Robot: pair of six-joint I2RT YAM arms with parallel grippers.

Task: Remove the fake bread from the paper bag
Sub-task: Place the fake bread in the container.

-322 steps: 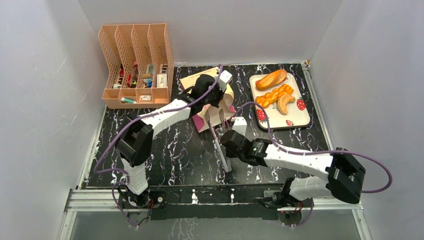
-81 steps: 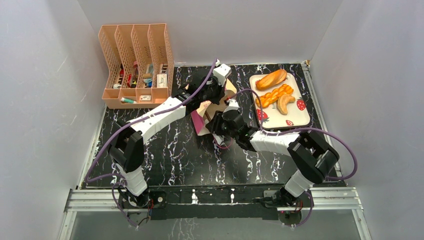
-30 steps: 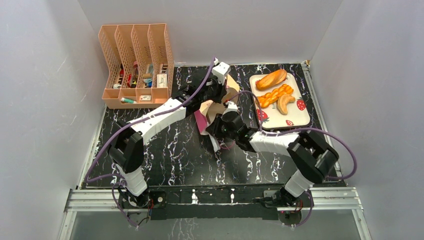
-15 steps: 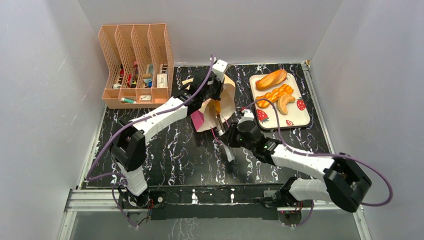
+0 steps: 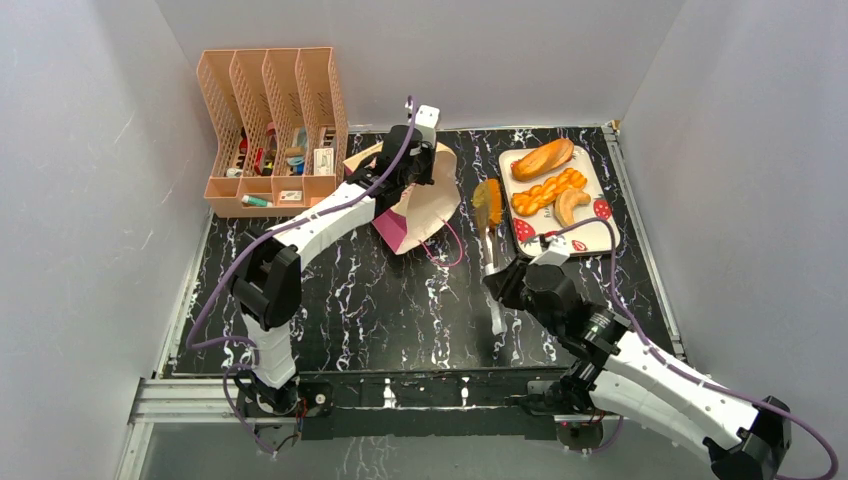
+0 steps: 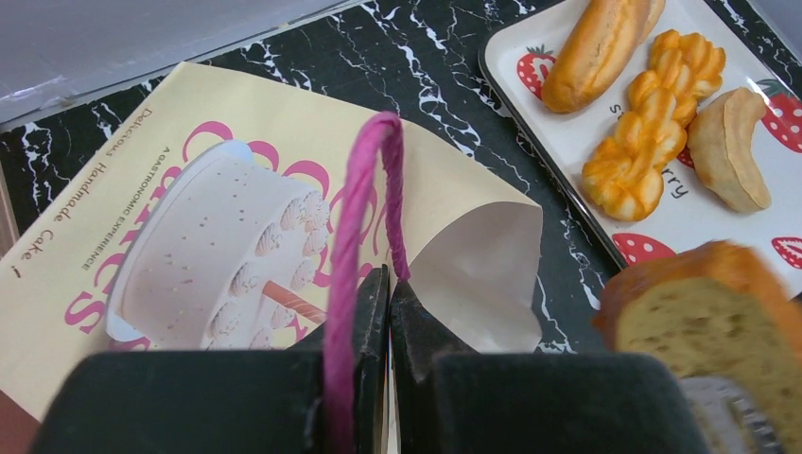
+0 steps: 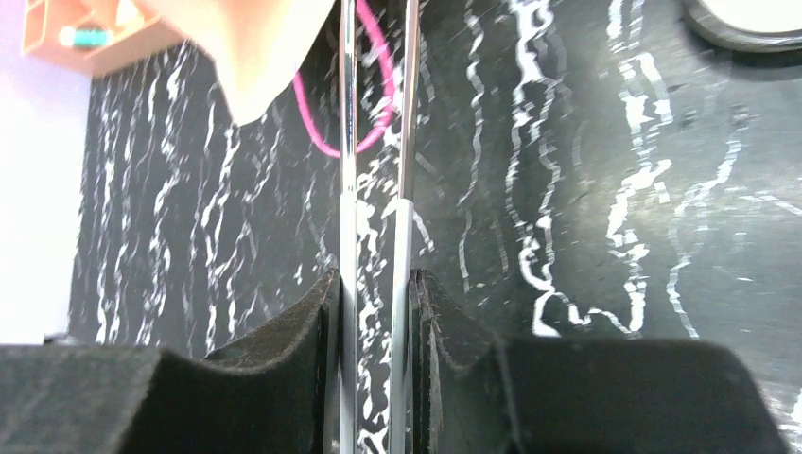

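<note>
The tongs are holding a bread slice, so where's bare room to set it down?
On the tray, only the near end below the crescent roll is bare; breads fill the rest. The table strip between paper bag and tray is free, as is the wide stretch in front of the bag.

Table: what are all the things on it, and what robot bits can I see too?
Table: one, black with white veins, under everything.
Paper bag: one, tan and maroon with pink string handles, middle back.
Bread slice: one, golden brown, outside the bag, pinched in the tongs beside the tray.
Tongs: one, silver, right of middle.
Tray: one, white with strawberries, back right.
Breads: three, orange-brown, on the tray.
File rack: one, peach, back left, small items inside.
Left end effector: one, black, shut on the bag's pink handle.
Right end effector: one, black, shut on the tongs.
</note>
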